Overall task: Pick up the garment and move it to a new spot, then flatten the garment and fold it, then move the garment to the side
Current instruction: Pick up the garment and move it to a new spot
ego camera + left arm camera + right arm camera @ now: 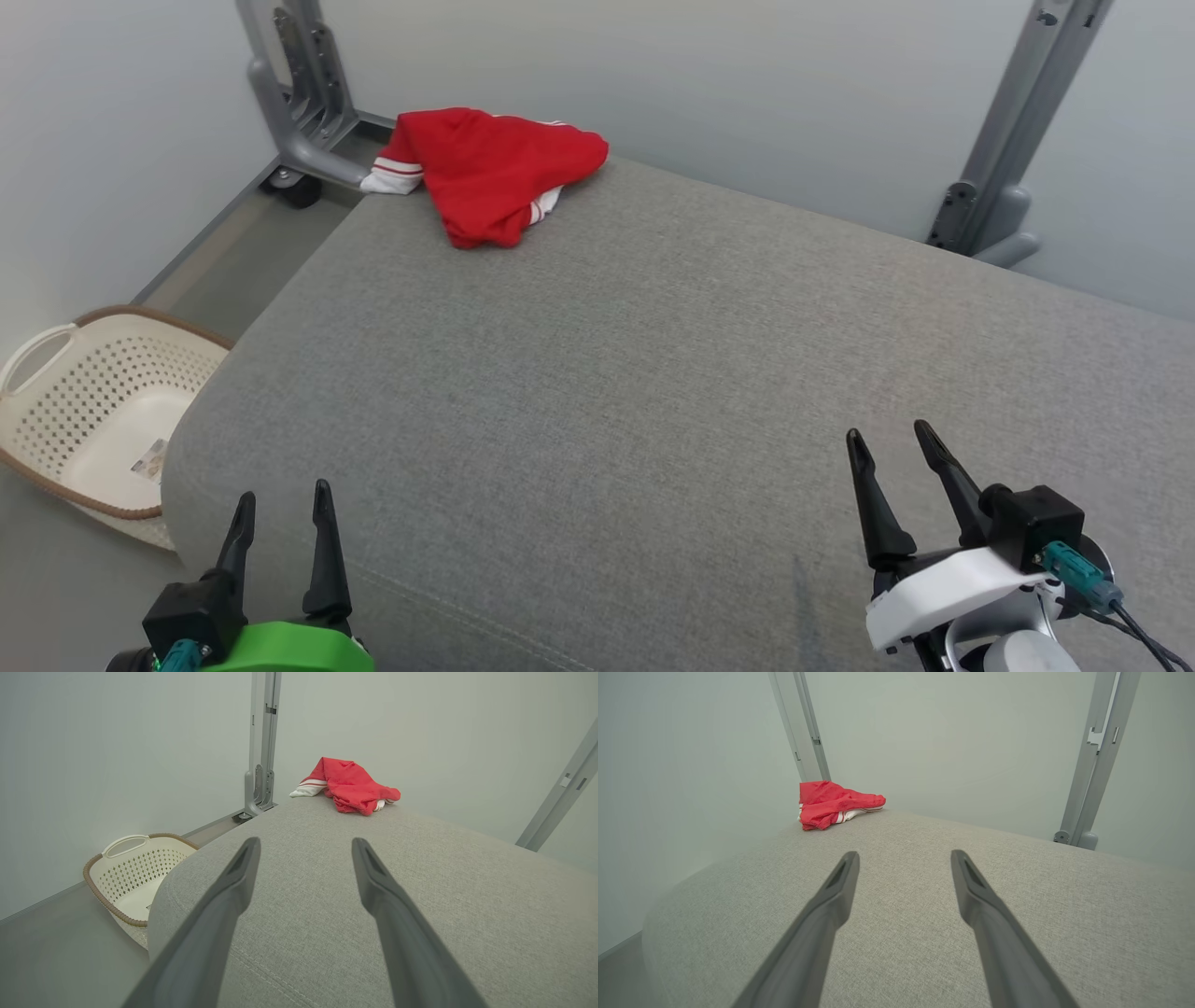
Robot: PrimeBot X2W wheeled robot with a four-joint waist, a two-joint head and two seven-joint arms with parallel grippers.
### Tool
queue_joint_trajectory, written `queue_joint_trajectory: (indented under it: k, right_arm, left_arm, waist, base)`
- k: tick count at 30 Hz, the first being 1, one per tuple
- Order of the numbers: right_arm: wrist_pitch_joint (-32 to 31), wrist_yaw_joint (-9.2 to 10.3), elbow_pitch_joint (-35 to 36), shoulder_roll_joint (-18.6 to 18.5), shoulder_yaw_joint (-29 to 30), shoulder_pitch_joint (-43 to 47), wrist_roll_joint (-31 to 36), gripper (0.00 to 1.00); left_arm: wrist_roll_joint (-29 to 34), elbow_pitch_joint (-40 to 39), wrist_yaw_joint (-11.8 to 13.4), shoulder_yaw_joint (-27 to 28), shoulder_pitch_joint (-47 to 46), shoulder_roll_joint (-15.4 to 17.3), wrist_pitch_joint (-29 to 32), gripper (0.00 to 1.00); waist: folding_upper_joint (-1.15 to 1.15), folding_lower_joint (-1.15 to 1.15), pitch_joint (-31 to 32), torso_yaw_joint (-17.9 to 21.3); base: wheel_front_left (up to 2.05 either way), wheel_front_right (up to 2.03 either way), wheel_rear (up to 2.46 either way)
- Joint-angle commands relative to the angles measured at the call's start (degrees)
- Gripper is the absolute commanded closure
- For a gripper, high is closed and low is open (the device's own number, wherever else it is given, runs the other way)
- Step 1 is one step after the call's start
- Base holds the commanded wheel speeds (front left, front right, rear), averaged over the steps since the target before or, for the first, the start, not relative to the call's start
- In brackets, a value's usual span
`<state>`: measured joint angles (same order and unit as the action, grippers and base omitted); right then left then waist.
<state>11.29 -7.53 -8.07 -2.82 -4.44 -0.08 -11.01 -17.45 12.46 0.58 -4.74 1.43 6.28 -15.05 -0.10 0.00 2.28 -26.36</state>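
Your left gripper (283,492) has its two fingers spread wide. It holds nothing and hovers over the near left corner of the grey cushion (653,373); you cannot tell from these views whether the tips touch the fabric. Your right gripper (888,431) is likewise spread wide with nothing between the fingers, over the near right part of the cushion.

The garment (490,173), red with white striped trim, lies bunched at the far left corner of the cushion, well apart from both grippers. In the head view its long axis runs roughly left to right along the far edge. A white striped cuff is at the left end, a rounded red end at the right, and one lobe points toward you.

Folds hide its shape, so you cannot tell what kind of garment it is. A pale basket (56,392) stands on the floor left of the cushion, cut off by the picture edge. Both gripper bodies are cut off at the bottom.
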Motion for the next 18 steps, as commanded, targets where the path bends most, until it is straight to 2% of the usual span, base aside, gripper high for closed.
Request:
queue_joint_trajectory:
  k: [1, 18]
  right_arm:
    - [0.1, 0.09, -0.3, -0.2, -0.1, -0.8, -0.4, 0.00]
    - [1.3, 0.09, -0.9, -0.2, 2.0, -0.5, 0.8, 0.00]
  left_arm:
    - [-0.1, -0.4, 0.4, 0.2, 0.8, 0.1, -0.1, 0.00]
    - [-0.6, -0.7, 0.2, -0.8, -0.6, -0.5, -0.1, 0.00]
  waist:
    - [0.10, 0.00, -0.9, -3.0]
    - [0.10, 0.00, -2.5, -2.4]
  base:
    - [0.00, 0.00, 0.00]
    - [0.00, 0.00, 0.00]
